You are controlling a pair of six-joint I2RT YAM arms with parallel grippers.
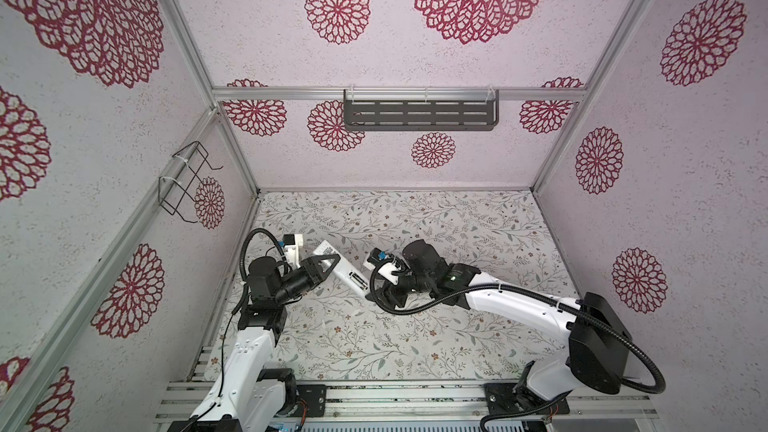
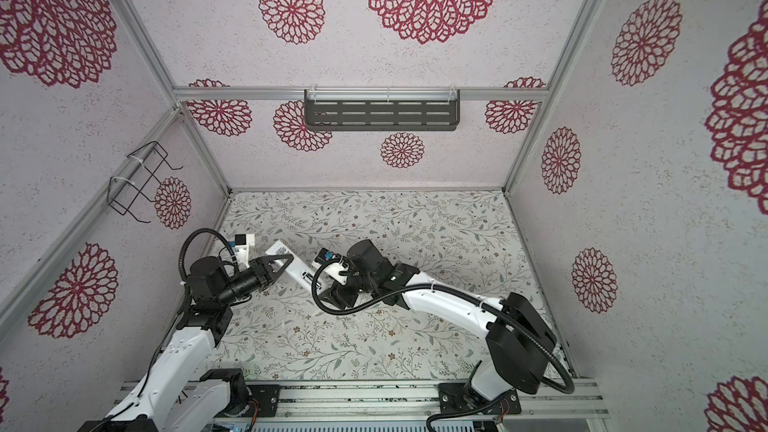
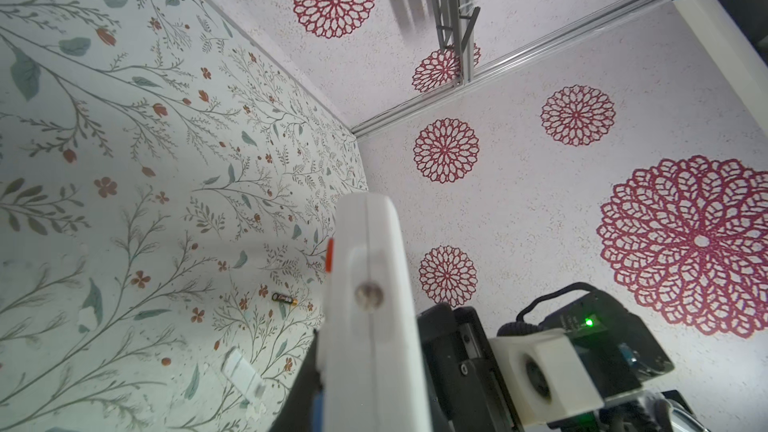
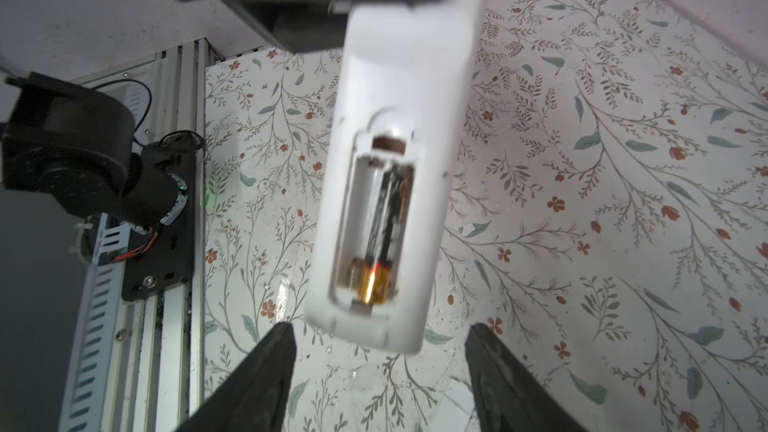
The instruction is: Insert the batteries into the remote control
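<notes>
One remote [image 1: 338, 268]. Two batteries: one battery [image 4: 384, 218] in its bay, one battery [image 3: 284, 299] on the table [image 1: 457, 243]. Two robot arms [image 1: 249, 351] [image 1: 511, 305]. One shelf [image 1: 420, 115]. One wire rack [image 1: 185, 182].

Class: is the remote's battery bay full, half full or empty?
Half full: one dark cylindrical battery lies in the bay of the white plastic remote control; the neighbouring slot is bare.

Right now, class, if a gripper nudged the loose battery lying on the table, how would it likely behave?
The battery is a small cylinder lying on its side, so it would probably roll. Its rounded casing may slip from a pinch.
</notes>
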